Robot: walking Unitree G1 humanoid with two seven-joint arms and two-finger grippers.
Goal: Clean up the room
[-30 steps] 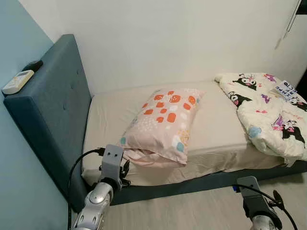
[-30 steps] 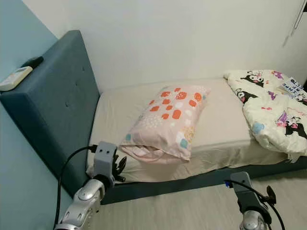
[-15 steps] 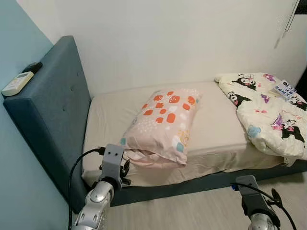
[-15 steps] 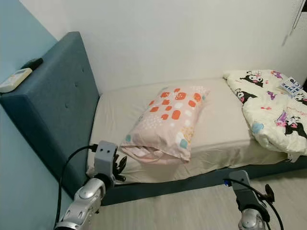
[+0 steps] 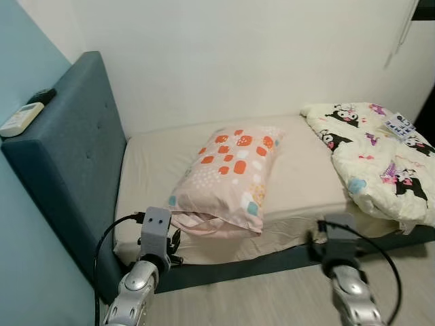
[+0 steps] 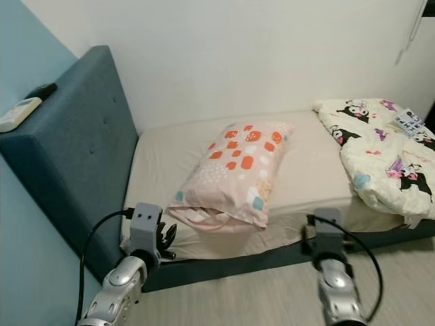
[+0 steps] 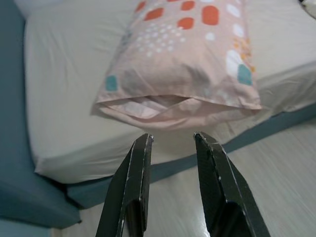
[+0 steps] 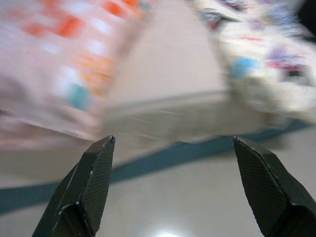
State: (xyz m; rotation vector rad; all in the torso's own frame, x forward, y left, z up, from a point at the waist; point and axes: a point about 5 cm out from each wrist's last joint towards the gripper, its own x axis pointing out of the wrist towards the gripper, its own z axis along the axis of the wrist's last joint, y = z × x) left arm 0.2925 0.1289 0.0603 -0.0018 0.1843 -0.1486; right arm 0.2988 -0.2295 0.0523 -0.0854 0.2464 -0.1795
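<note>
Since the earlier frame your right gripper [image 8: 173,187] has risen and swung left, from low over the floor [image 5: 272,299] to the near edge of the bed [image 5: 156,163]; its wrist view is blurred by motion. Your left gripper [image 7: 173,143] has kept its place at the near left corner of the mattress.

Pillow [image 5: 228,180]: lies mid-bed, long axis running from near left to far right, open end nearest you and just short of the near edge. Your left gripper is just short of that open end, fingers parted by a narrow gap and grasping nothing. Your right gripper stands near the pillow's right side, fingers spread wide, also released.

Crumpled quilt [image 5: 377,159]: heaped at the far right of the bed, well apart from both grippers.

Judgement: the left arm is nearer the pillow's open end, which lies straight ahead of its fingers.
</note>
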